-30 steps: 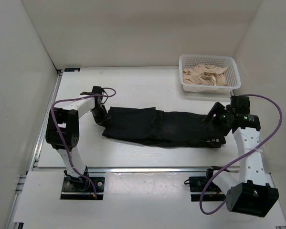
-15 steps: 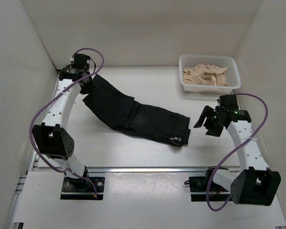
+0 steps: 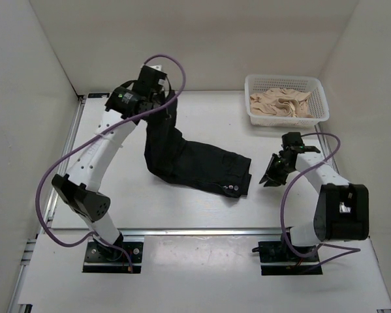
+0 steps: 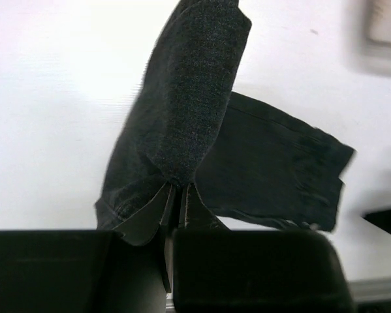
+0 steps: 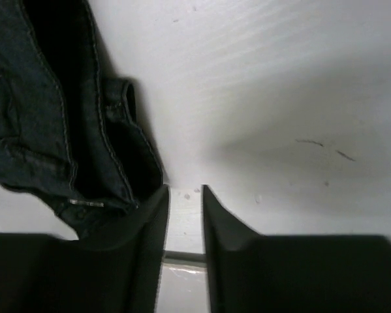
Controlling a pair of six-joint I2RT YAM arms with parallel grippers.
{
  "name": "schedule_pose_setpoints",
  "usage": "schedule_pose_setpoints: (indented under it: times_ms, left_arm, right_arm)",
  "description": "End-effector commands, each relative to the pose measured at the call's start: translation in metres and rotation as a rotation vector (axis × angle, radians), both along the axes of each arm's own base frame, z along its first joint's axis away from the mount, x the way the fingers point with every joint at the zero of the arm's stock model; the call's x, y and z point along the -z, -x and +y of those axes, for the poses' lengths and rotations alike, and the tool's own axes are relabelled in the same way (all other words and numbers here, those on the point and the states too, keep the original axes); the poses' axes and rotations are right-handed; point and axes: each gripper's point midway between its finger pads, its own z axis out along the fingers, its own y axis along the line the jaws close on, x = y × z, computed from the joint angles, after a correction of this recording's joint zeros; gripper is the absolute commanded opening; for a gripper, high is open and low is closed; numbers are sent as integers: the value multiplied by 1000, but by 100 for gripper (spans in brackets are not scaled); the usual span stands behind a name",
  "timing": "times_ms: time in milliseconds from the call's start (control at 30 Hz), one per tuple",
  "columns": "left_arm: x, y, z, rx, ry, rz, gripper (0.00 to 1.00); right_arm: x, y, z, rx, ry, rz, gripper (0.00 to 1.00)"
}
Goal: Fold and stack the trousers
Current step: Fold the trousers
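The black trousers [image 3: 198, 163] lie folded lengthwise across the middle of the table, and one end is lifted off it. My left gripper [image 3: 164, 103] is shut on that raised end, high over the back of the table. In the left wrist view the cloth [image 4: 188, 111] hangs down from the pinched fingertips [image 4: 175, 189]. My right gripper [image 3: 271, 176] sits low beside the waist end, just right of it. Its jaws [image 5: 184, 189] stand narrowly apart with bare table between them. The waistband edge [image 5: 117, 156] lies just clear of the left finger.
A white basket [image 3: 285, 77] holding beige cloth [image 3: 283, 104] stands at the back right. White walls enclose the table on the left, back and right. The arm bases are bolted along the near rail [image 3: 195, 231].
My left arm has swung up and to the right with the trouser end, dragging the trousers leftward. My right gripper has moved left and lower, and its jaws have narrowed.
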Motion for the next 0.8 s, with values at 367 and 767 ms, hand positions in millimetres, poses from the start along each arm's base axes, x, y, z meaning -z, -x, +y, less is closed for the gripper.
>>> schedule_pose_setpoints:
  times_ms: [367,767]
  left_arm:
    - [17,48,-156,125,131,19,10]
    - [59,70,-243,191,205,89,10]
  right_arm:
    - [34,-27,43,-78,37,30,1]
    - [37,-30,55,-108,37,39,1]
